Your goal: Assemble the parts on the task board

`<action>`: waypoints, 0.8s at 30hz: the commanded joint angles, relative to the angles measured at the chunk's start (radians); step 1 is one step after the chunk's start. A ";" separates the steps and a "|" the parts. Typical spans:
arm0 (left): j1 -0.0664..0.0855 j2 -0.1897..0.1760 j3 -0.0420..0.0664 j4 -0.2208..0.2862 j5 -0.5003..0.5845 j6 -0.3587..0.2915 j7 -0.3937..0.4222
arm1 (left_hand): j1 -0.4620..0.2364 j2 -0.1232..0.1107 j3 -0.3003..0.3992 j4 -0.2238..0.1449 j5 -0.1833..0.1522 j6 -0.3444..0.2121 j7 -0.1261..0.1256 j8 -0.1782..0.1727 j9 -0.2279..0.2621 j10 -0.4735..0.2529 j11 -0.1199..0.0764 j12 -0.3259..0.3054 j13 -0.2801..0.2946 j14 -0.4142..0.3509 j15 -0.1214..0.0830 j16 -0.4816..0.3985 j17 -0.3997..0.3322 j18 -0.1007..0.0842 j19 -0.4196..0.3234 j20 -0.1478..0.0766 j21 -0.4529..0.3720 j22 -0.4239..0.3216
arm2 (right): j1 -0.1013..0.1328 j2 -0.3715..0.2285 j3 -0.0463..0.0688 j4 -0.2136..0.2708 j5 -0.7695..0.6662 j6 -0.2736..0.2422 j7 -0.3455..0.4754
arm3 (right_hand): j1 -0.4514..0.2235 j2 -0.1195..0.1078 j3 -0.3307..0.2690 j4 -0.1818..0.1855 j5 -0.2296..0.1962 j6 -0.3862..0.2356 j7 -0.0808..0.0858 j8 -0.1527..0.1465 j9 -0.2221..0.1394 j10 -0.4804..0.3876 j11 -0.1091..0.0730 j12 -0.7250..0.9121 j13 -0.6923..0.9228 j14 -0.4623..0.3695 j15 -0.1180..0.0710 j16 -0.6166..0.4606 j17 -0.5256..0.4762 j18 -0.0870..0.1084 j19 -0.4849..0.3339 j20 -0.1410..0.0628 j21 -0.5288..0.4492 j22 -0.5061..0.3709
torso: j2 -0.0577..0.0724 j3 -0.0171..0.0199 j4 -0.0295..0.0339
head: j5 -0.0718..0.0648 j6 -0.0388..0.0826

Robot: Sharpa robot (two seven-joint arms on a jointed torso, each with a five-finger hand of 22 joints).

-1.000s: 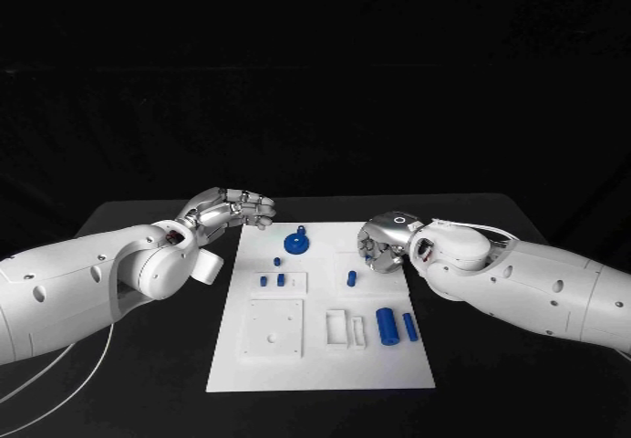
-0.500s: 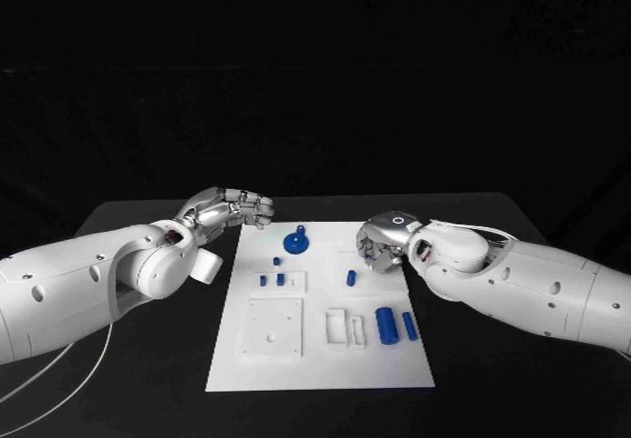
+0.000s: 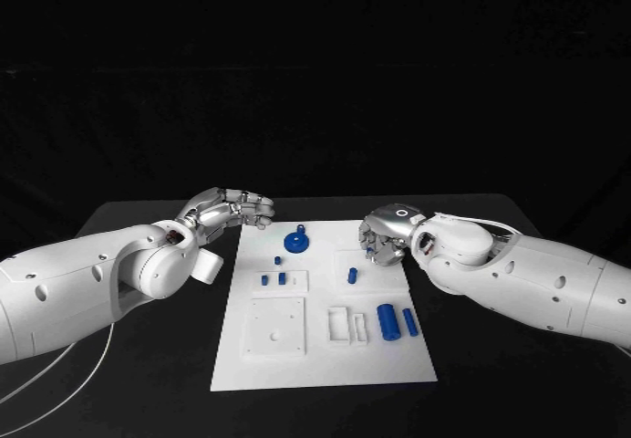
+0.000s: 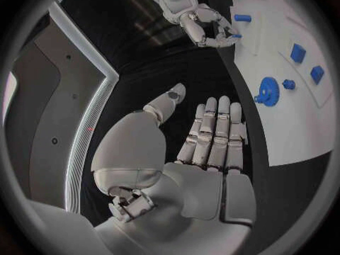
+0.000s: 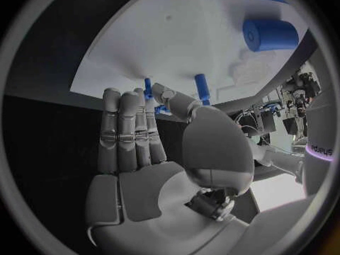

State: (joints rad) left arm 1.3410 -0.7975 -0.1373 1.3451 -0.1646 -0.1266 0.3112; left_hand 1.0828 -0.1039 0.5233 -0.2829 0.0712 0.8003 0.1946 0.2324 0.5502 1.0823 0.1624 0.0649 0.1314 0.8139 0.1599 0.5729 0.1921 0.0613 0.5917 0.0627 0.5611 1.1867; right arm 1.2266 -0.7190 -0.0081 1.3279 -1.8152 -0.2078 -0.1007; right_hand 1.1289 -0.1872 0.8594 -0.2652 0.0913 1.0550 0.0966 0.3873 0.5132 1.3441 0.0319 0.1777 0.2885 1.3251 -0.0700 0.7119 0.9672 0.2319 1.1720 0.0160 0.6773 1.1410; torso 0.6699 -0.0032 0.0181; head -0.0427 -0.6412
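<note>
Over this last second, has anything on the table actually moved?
Only a little: the right hand has edged up and back over the white task board, away from the small upright blue peg. It holds another small blue peg. The left hand and the other blue parts stayed put.

Head camera high, facing down on counter (image 3: 158, 219); wrist cameras close behind each hand; all share task board (image 3: 322, 360).

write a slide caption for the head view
Both robot hands, left empty and right holding a small blue peg, hover at the task board's far end.
</note>
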 commanded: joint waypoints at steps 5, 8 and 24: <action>0.001 0.003 0.001 -0.005 -0.001 0.010 0.006 | -0.002 0.004 -0.003 -0.001 0.006 -0.010 0.000 0.000 -0.001 -0.005 0.003 0.002 -0.002 0.004 0.001 -0.008 0.002 0.009 0.008 -0.002 -0.005 0.002 | 0.024 -0.011 0.017 -0.001 0.154 0.068 -0.015 | 0.003 -0.004 0.008 0.002 0.008 0.007 -0.002 0.003 0.000 0.005 -0.002 0.005 0.030 -0.003 -0.007 0.006 0.001 0.030 0.008 0.000 0.006 0.001 | 0.000 0.0007 -0.0007 | 0.016 -0.001; 0.001 0.003 0.001 -0.006 -0.001 0.009 0.007 | -0.002 0.004 -0.003 -0.001 0.006 -0.010 0.000 0.000 -0.001 -0.005 0.003 0.002 -0.002 0.004 0.001 -0.008 0.002 0.009 0.008 -0.002 -0.005 0.002 | 0.026 -0.016 0.034 0.012 0.193 0.076 -0.012 | 0.001 -0.001 0.008 0.003 0.013 0.005 -0.001 0.001 0.002 0.004 -0.001 0.003 0.033 -0.004 -0.007 0.007 0.002 0.030 0.008 0.000 0.006 0.002 | 0.000 0.0007 -0.0006 | 0.019 0.004; 0.001 0.007 0.001 -0.010 0.000 -0.023 0.015 | -0.001 0.006 -0.003 0.000 0.008 -0.011 0.000 0.002 -0.002 -0.005 0.003 0.003 -0.004 0.006 0.001 -0.010 0.003 0.008 0.009 -0.002 -0.006 0.002 | 0.029 0.019 0.056 0.154 0.378 -0.047 0.100 | -0.012 0.019 -0.003 -0.006 0.041 -0.002 0.001 -0.006 0.014 -0.002 0.001 -0.005 0.048 -0.008 -0.005 0.006 -0.001 0.030 0.007 -0.001 0.002 0.003 | 0.001 0.0019 -0.0005 | 0.079 0.003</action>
State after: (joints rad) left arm 1.3411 -0.7936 -0.1373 1.3350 -0.1658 -0.1331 0.3121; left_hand 1.0828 -0.1039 0.5233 -0.2829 0.0726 0.7933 0.1946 0.2323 0.5494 1.0823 0.1624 0.0649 0.1279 0.8139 0.1599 0.5691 0.1940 0.0582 0.5937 0.0607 0.5611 1.1873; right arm 1.2572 -0.7028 0.0483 1.4744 -1.4725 -0.2272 -0.0431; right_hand 1.1133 -0.1817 0.8585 -0.2658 0.1286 1.0547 0.0967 0.3860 0.5272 1.3437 0.0319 0.1764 0.3355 1.3233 -0.0716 0.7123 0.9672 0.2314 1.1715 0.0166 0.6769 1.1428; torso 0.6700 -0.0021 0.0172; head 0.0219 -0.6359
